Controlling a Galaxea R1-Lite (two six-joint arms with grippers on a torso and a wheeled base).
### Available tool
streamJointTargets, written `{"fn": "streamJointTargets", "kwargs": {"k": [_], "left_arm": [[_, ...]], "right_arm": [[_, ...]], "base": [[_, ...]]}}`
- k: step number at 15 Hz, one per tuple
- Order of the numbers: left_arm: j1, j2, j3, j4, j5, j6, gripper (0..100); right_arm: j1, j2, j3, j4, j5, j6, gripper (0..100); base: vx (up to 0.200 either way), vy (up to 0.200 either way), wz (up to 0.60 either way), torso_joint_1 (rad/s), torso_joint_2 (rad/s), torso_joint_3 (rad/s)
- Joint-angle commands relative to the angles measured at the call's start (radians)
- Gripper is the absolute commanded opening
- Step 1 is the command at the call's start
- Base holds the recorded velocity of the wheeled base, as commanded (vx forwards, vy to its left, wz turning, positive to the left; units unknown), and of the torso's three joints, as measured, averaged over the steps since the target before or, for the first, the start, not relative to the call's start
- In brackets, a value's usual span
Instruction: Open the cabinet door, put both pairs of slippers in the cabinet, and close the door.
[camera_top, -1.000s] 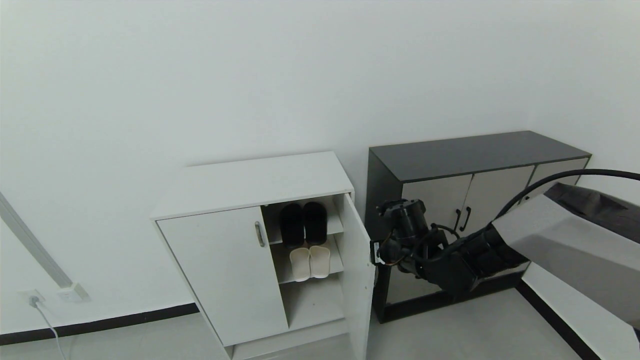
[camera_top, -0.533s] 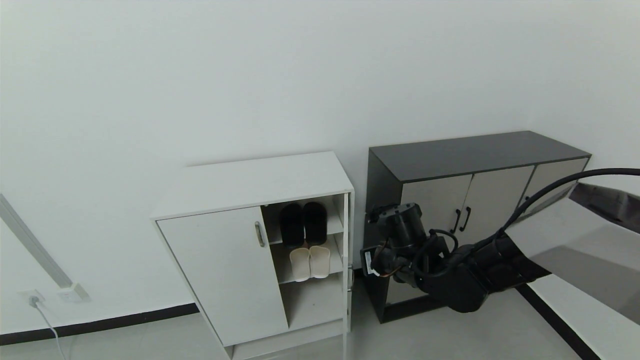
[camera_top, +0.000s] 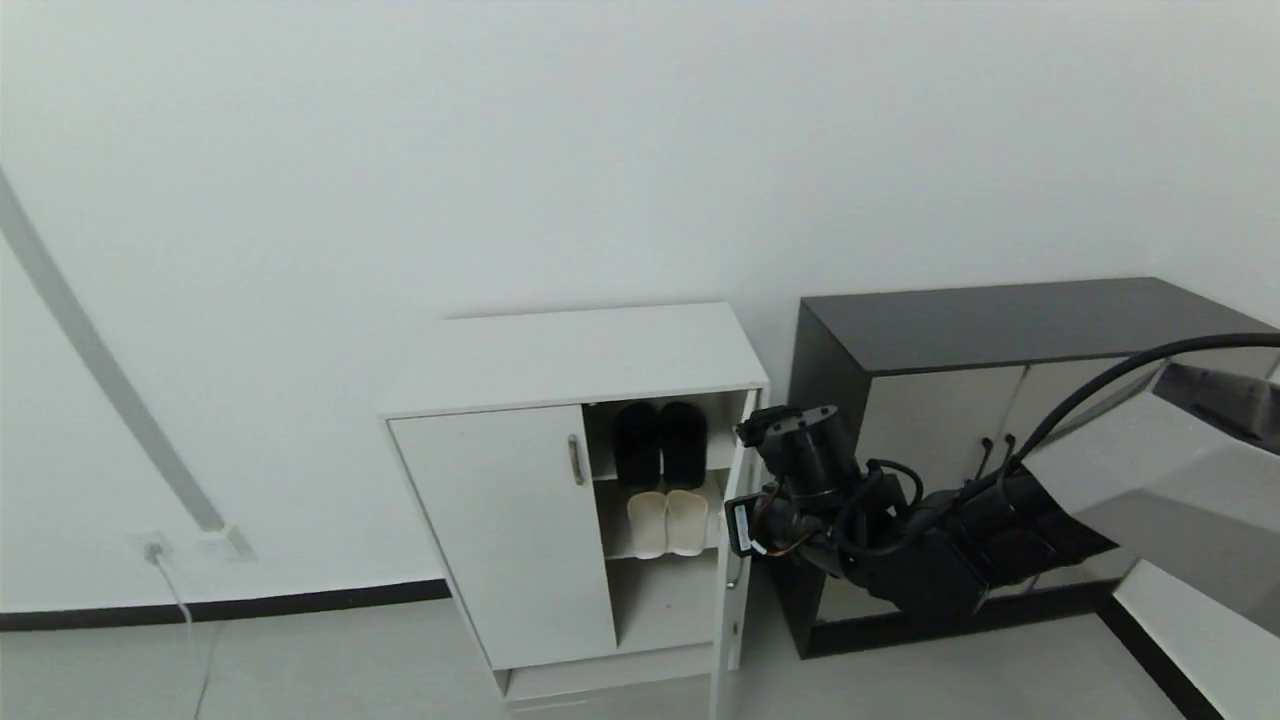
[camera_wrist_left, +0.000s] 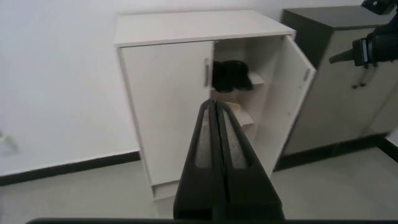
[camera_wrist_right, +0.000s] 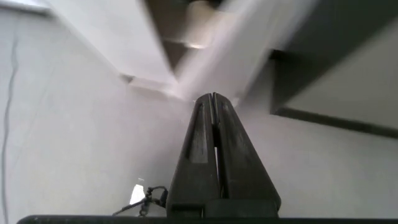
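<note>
The white cabinet (camera_top: 575, 350) stands against the wall, its left door shut and its right door (camera_top: 730, 560) swung out, seen nearly edge-on. Black slippers (camera_top: 658, 443) lie on the upper shelf and white slippers (camera_top: 667, 522) on the shelf below. My right arm (camera_top: 810, 470) is pressed close to the outer side of the open door. My right gripper (camera_wrist_right: 213, 97) is shut and empty, pointing at the blurred white door (camera_wrist_right: 249, 56). My left gripper (camera_wrist_left: 215, 103) is shut and empty, held back in front of the cabinet (camera_wrist_left: 168, 106), with the black slippers (camera_wrist_left: 231, 73) past its tip.
A dark cabinet (camera_top: 1000, 320) with grey doors stands right beside the white one, just behind my right arm. A wall socket with a cable (camera_top: 155, 552) sits low on the left wall. Bare grey floor (camera_top: 300, 660) lies in front.
The right door has swung from wide open to nearly edge-on, and my right arm has followed it leftward. The head camera has shifted, moving the whole scene to the right.
</note>
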Motion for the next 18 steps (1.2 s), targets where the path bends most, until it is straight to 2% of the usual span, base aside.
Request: {"fn": "streamJointTargets", "kwargs": {"k": [1,8,16,18], "left_arm": [[0.000,0.001,-0.001,-0.002,0.000,0.000,0],[0.000,0.001,-0.001,0.000,-0.002,0.000,0],[0.000,0.001,-0.001,-0.002,-0.002,0.000,0],[0.000,0.001,0.001,0.000,-0.002,0.000,0]], "right_arm": [[-0.002,-0.005,0.013,-0.018,0.005,-0.001,0],[-0.046,-0.092,0.141,-0.081,-0.004,-0.041,0],[-0.089,-0.134,0.355,-0.110,-0.004,-0.050,0],[-0.098,-0.126,0.395,-0.133,0.002,-0.058,0]], "base": [[0.000,0.000,0.60,-0.007,0.00,0.007],[0.000,0.000,0.00,0.000,0.00,0.000],[0.200,0.000,0.00,0.002,0.00,0.005],[0.000,0.000,0.00,0.000,0.00,0.000]]}}
